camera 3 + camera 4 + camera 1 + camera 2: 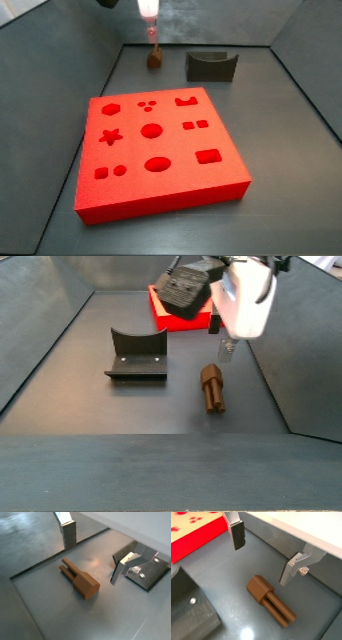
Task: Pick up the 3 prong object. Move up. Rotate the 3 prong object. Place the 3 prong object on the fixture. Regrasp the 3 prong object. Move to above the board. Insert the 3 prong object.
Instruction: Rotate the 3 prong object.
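- Wrist views both show us the gripper (pixel 93 554) with its two fingers spread wide and nothing between them; the 3 prong object (pixel 81 579) lies flat on the grey floor beneath the gap, touched by neither finger.
- We see in a wrist view the brown piece (pixel 270 600) with its prongs (two rods show) pointing away from its blocky end, the board (pixel 194 534) close behind one finger (pixel 238 534), and the fixture (pixel 191 614) at the edge.
- Side view from the board's end: we see the red board (pixel 160 150) in front, the fixture (pixel 210 66) behind it, and the gripper (pixel 151 35) hanging over the small brown piece (pixel 154 60).
- Side view from the opposite end: the gripper (pixel 227 348) hovers just above the piece's (pixel 213 387) far end, with the fixture (pixel 136 355) beside it.
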Robot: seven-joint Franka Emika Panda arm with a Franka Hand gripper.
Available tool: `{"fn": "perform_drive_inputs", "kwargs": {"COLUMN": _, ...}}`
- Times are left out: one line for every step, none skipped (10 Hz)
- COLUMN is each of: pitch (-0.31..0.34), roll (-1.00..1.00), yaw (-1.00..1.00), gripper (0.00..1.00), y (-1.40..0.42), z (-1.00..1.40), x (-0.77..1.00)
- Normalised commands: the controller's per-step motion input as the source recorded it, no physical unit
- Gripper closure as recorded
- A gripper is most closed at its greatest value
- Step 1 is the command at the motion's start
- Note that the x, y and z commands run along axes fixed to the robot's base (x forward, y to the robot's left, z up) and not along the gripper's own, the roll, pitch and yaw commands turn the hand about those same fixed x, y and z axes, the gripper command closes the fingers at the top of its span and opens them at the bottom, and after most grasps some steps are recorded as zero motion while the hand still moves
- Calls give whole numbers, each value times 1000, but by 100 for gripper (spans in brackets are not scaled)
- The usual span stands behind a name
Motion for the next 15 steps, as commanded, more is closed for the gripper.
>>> {"fn": "perform_drive_inputs", "kwargs": {"pitch": -9, "roll": 7, "yaw": 1000, "gripper": 0, "y": 7, "z": -43, "x": 37}}
{"fn": "perform_drive_inputs", "kwargs": {"pitch": -9, "roll": 7, "yaw": 1000, "gripper": 0, "y": 6, "z": -43, "x": 37}}
{"fn": "perform_drive_inputs", "kwargs": {"pitch": -10, "roll": 8, "yaw": 1000, "gripper": 0, "y": 6, "z": -43, "x": 37}}
{"fn": "perform_drive_inputs", "kwargs": {"pitch": -10, "roll": 8, "yaw": 1000, "gripper": 0, "y": 6, "z": -43, "x": 37}}
{"fn": "perform_drive_inputs", "kwargs": {"pitch": -11, "roll": 9, "yaw": 1000, "gripper": 0, "y": 6, "z": -42, "x": 37}}
{"fn": "perform_drive_inputs", "kwargs": {"pitch": -11, "roll": 9, "yaw": 1000, "gripper": 0, "y": 6, "z": -42, "x": 37}}
{"fn": "perform_drive_inputs", "kwargs": {"pitch": -12, "roll": 10, "yaw": 1000, "gripper": 0, "y": 6, "z": -42, "x": 37}}
{"fn": "perform_drive_inputs", "kwargs": {"pitch": -13, "roll": 10, "yaw": 1000, "gripper": 0, "y": 6, "z": -42, "x": 37}}
{"fn": "perform_drive_inputs", "kwargs": {"pitch": -14, "roll": 11, "yaw": 1000, "gripper": 0, "y": 6, "z": -42, "x": 37}}
{"fn": "perform_drive_inputs", "kwargs": {"pitch": -15, "roll": 12, "yaw": 1000, "gripper": 0, "y": 6, "z": -42, "x": 37}}
{"fn": "perform_drive_inputs", "kwargs": {"pitch": -16, "roll": 13, "yaw": 1000, "gripper": 0, "y": 6, "z": -42, "x": 37}}
{"fn": "perform_drive_inputs", "kwargs": {"pitch": -18, "roll": 15, "yaw": 1000, "gripper": 0, "y": 6, "z": -42, "x": 37}}
{"fn": "perform_drive_inputs", "kwargs": {"pitch": -20, "roll": 16, "yaw": 1000, "gripper": 0, "y": 6, "z": -42, "x": 37}}
{"fn": "perform_drive_inputs", "kwargs": {"pitch": -22, "roll": 18, "yaw": 1000, "gripper": 0, "y": 6, "z": -42, "x": 37}}
{"fn": "perform_drive_inputs", "kwargs": {"pitch": -25, "roll": 20, "yaw": 1000, "gripper": 0, "y": 5, "z": -42, "x": 37}}
